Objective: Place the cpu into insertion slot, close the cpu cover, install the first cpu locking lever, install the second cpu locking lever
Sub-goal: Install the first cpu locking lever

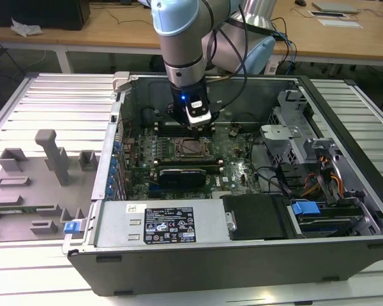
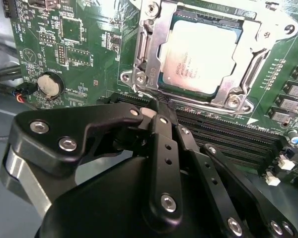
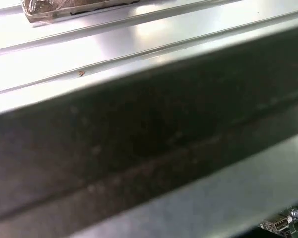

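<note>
The cpu (image 2: 198, 57), a square chip with a silver face, lies flat in the insertion slot (image 1: 190, 148) in the middle of the green motherboard. The cpu cover (image 2: 150, 44), a silver metal frame, lies down around the chip's edges. My gripper (image 2: 156, 110) hangs just beside the socket's corner, its black fingers (image 2: 164, 148) drawn together and shut, the tips close to a metal hook and screw (image 2: 139, 78) on the socket rim. In the exterior view the gripper (image 1: 198, 125) stands just behind the socket, inside the open computer case.
Black memory slots (image 2: 228, 136) run between the gripper and the socket. A coin battery (image 2: 49, 85) sits on the board. A black card (image 1: 182, 173), a drive cage (image 1: 287, 137) and cables crowd the case. Grey fixtures (image 1: 51, 156) stand outside it. The case wall (image 3: 149, 148) is close.
</note>
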`<act>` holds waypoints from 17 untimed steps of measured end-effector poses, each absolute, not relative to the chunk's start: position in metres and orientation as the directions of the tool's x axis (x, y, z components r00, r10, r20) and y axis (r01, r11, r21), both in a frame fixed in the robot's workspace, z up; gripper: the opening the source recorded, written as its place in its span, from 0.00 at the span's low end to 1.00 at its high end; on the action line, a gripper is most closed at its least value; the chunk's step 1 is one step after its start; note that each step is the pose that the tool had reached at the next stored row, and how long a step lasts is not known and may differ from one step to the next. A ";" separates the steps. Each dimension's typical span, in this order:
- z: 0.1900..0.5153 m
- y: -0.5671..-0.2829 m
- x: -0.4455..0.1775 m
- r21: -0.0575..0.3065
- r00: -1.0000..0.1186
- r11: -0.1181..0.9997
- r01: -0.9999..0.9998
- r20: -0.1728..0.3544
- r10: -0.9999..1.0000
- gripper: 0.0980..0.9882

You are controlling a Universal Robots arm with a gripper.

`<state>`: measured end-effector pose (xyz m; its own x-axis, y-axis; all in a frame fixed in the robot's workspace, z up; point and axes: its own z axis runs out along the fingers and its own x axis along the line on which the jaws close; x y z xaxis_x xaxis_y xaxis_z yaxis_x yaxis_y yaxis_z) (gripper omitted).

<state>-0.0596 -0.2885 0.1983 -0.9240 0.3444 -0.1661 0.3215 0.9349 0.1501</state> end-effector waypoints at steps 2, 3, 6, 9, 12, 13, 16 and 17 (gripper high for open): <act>0.201 -0.288 -0.060 0.150 -0.924 0.935 0.321 -0.166 0.344 0.01; 0.202 -0.289 -0.060 0.150 -0.924 0.935 0.321 -0.166 0.344 0.01; 0.207 -0.288 -0.060 0.143 -0.924 0.936 0.321 -0.169 0.343 0.01; 0.210 -0.289 -0.060 0.114 -0.924 0.940 0.322 -0.177 0.338 0.01; 0.213 -0.289 -0.060 0.089 -0.925 0.943 0.322 -0.184 0.333 0.01; 0.215 -0.289 -0.060 0.084 -0.925 0.943 0.322 -0.186 0.332 0.01; 0.223 -0.289 -0.060 0.076 -0.925 0.944 0.322 -0.189 0.331 0.01; 0.225 -0.289 -0.060 0.074 -0.925 0.944 0.322 -0.189 0.330 0.01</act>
<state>-0.0596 -0.2885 0.2253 -0.9247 0.3303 -0.1895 0.3219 0.9438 0.0743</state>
